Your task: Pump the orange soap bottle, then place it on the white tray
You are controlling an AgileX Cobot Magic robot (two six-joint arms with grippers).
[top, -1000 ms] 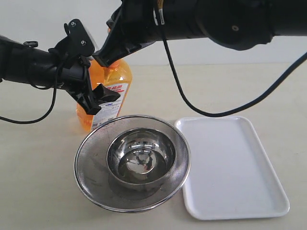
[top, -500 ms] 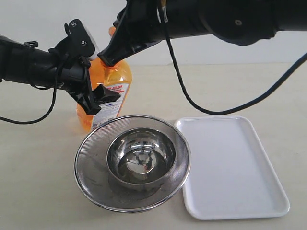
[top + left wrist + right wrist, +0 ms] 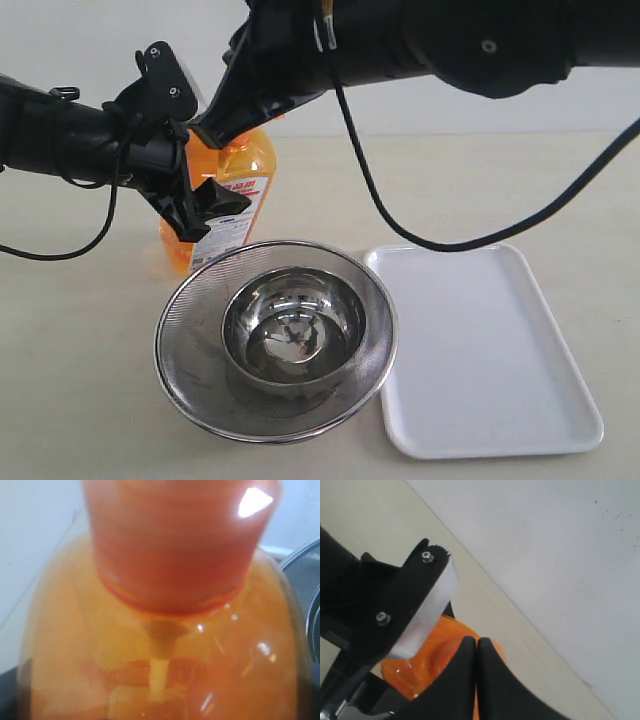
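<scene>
The orange soap bottle leans to the right behind the steel strainer, and its white-and-red label faces the front. My left gripper is shut on the bottle's body from the left side. The left wrist view is filled by the bottle's shoulder and orange collar. My right gripper is shut, its fingertips pressed together and bearing down on the bottle's top. The pump head is hidden under it. The white tray lies flat to the right, with nothing on it.
A round steel strainer holding a steel bowl sits right in front of the bottle, touching the tray's left rim. Its rim shows in the left wrist view. Black cables hang from both arms. A pale wall stands behind the table.
The right gripper lifted slightly half a second ago and has come back down and to the left onto the bottle's top. The left gripper and bottle have stayed put.
</scene>
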